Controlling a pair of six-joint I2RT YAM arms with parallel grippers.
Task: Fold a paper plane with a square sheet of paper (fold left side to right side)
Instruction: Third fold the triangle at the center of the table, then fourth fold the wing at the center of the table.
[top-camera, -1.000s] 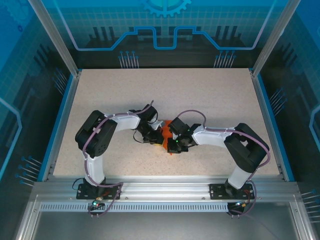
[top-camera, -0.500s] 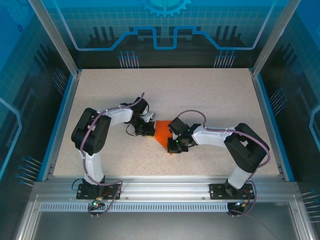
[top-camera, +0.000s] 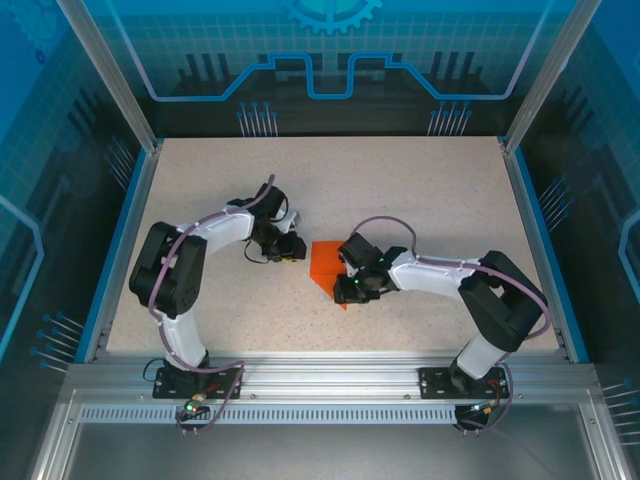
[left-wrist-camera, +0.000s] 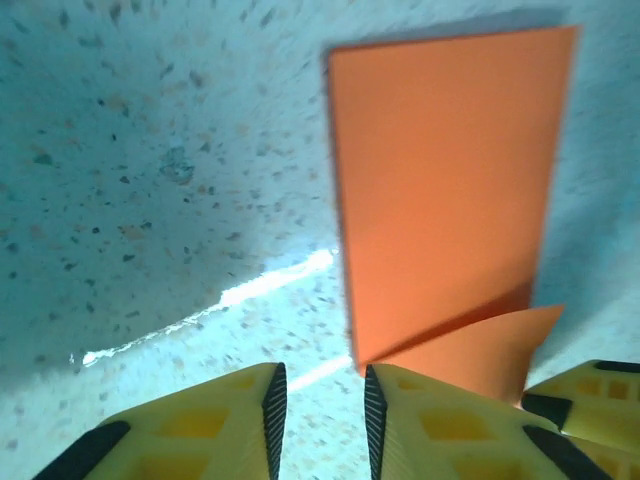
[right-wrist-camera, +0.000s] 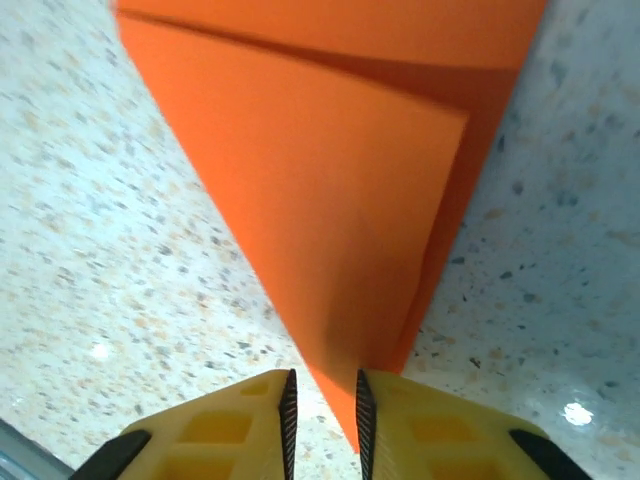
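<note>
The orange sheet of paper (top-camera: 325, 262) lies flat on the table, folded into a pointed shape with its tip toward the near side. In the left wrist view the paper (left-wrist-camera: 450, 180) is ahead and to the right of my left gripper (left-wrist-camera: 320, 400), whose jaws stand apart over bare table. Seen from above, the left gripper (top-camera: 290, 248) sits just left of the paper. My right gripper (top-camera: 345, 290) hovers at the tip. Its jaws are apart, and the paper's point (right-wrist-camera: 330, 170) runs into the gap of the right gripper (right-wrist-camera: 322, 410).
The speckled table (top-camera: 420, 190) has free room behind and on both sides of the paper. Blue rails (top-camera: 125, 240) edge it left and right. An aluminium frame (top-camera: 330, 372) runs along the near side by the arm bases.
The left gripper has drawn back to the left, off the paper, uncovering its left part. Both grippers have gone from shut to slightly open. The right arm has barely shifted.
</note>
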